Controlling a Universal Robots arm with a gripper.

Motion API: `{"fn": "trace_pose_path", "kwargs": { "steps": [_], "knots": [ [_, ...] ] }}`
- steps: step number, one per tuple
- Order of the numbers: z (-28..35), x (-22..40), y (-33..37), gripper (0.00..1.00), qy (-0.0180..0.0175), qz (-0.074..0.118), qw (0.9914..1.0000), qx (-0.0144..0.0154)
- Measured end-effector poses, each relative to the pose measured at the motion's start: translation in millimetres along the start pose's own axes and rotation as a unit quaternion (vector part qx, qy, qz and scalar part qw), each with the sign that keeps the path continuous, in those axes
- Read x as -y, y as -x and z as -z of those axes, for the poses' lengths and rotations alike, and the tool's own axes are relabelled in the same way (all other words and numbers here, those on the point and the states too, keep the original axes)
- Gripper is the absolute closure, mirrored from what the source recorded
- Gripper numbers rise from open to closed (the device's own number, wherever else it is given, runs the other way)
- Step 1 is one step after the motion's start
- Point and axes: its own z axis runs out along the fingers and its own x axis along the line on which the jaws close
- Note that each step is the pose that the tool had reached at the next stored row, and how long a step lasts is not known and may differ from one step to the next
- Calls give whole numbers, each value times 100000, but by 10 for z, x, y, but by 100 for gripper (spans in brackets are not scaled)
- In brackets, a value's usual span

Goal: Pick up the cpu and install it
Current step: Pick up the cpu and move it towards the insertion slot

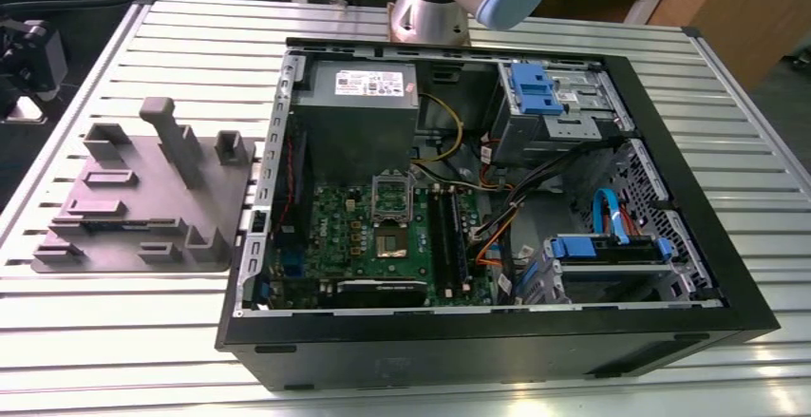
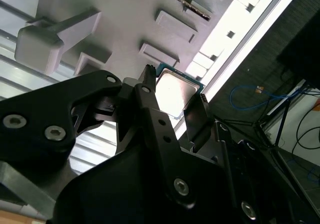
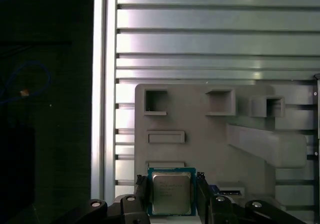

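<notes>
Straddling the cpu (image 3: 171, 194), the gripper (image 3: 171, 180) keeps one black finger (image 3: 142, 190) on each of two opposite sides of the chip. In the first wrist view both fingers look pressed against its edges, so I judge that the gripper is clamped on the cpu and not only standing around it.

The cpu is in the air near the edge of the table, off to the side of the grey tray (image 3: 210, 149). It is held level, with its silver-grey metal top facing up. It does not rest on the tray but is lifted well above the height of it.

A hold by the edges seems sensible here — the fingers touch neither the top nor the delicate underside, and the chip stays level. The raised blocks and pockets of the tray probably serve to keep each part at a known place, where the arm can find it.

In the exterior view the open computer case (image 1: 507, 341) lies just beside the tray on the slatted table (image 1: 127, 341), with its motherboard (image 1: 367, 246) facing upward — reachable from above.
</notes>
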Motion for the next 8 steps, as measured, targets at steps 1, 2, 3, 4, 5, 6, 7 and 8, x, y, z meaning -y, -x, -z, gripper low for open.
{"fn": "trace_pose_path", "kwargs": {
  "steps": [1,2,3,4,5,6,7,8],
  "knots": [
    [9,0,0,53,-2,-1,100000,0],
    [18,-1,0,53,-3,0,100000,-1],
    [26,-1,0,53,1,0,100000,2],
    [36,-1,0,53,-3,-1,100000,-5],
    [45,-2,0,53,-4,0,100000,-5],
    [53,-2,0,53,-2,-1,100000,-1],
    [62,-2,0,53,-3,-2,100000,-1],
    [71,-3,1,53,-2,1,100000,0]
  ]
}}
